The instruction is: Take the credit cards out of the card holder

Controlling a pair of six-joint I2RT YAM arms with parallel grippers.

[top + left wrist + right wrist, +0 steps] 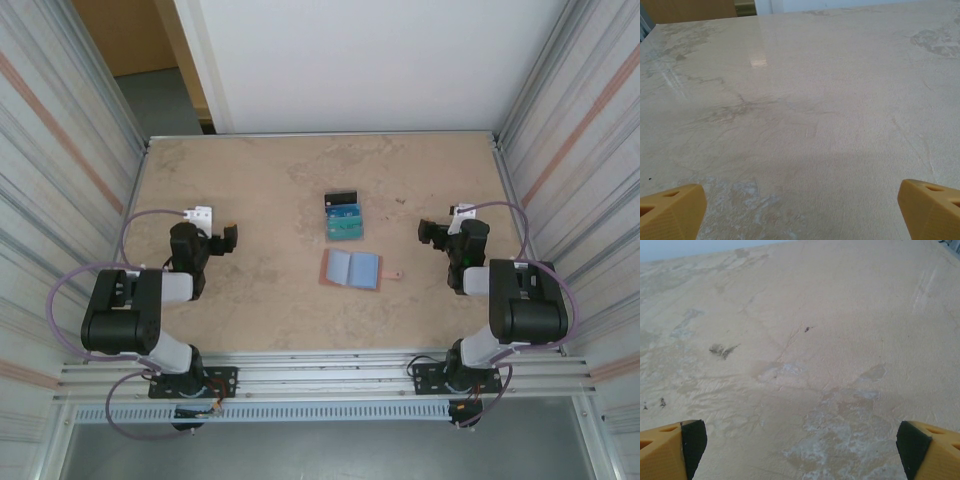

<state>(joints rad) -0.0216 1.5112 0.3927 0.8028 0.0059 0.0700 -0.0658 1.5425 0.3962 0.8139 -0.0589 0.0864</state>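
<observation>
Salmon card holder (pixel 350 270) lies open, long axis L-R, tab (pixel 397 275) pointing right, credit cards (pixel 343 218) just beyond; left gripper (pixel 229 240) & right gripper (pixel 428 235) both spread.

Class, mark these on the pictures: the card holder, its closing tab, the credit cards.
card holder (pixel 350 269): top view, on its blue-grey inner pocket.
closing tab (pixel 397 273): top view, on the tab's middle.
credit cards (pixel 345 229): top view, on the teal card.

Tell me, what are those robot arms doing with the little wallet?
Nothing is held right now. The card holder lies open on the table, and the credit cards lie out just beyond it. The left fingers and right fingers are wide open, off to each side, touching nothing.
</observation>
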